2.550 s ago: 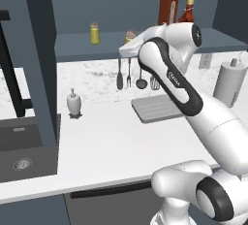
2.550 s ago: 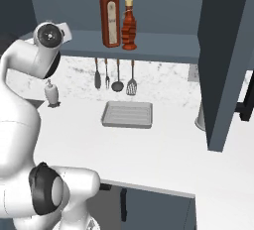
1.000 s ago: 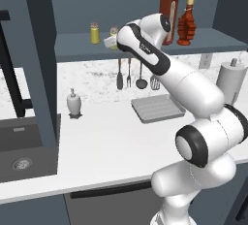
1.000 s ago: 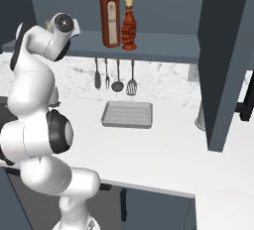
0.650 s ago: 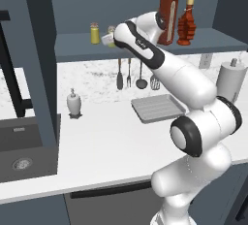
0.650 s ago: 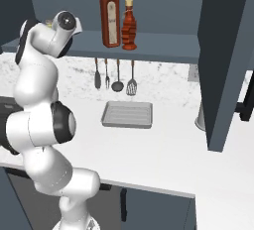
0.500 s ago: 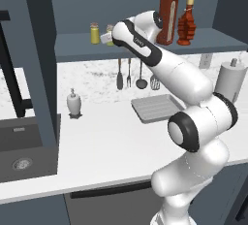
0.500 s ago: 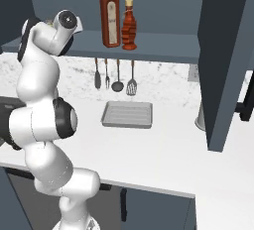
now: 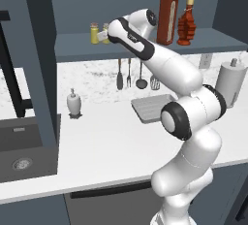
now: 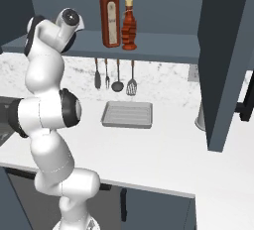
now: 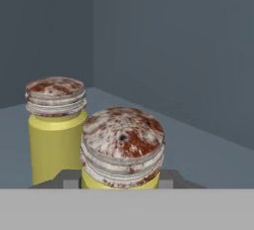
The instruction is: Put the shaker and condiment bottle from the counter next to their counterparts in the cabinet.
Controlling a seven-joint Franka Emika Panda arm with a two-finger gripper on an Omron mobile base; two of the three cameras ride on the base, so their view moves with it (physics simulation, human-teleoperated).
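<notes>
A: Shaker (image 11: 121,147) sits on the cabinet (image 9: 145,44) shelf, just beside its twin shaker (image 11: 55,127). Condiment bottle (image 9: 186,23) already stands by the tall red bottle (image 9: 167,14).

B: Step in hand?

A: Placing the shaker, it seems. Gripper (image 11: 119,178) straddles it low, fingers (image 11: 69,178) close against either side, apparently gripping it.

B: Next?

A: Likely open the jaws, then back straight out without nudging either shaker.
</notes>
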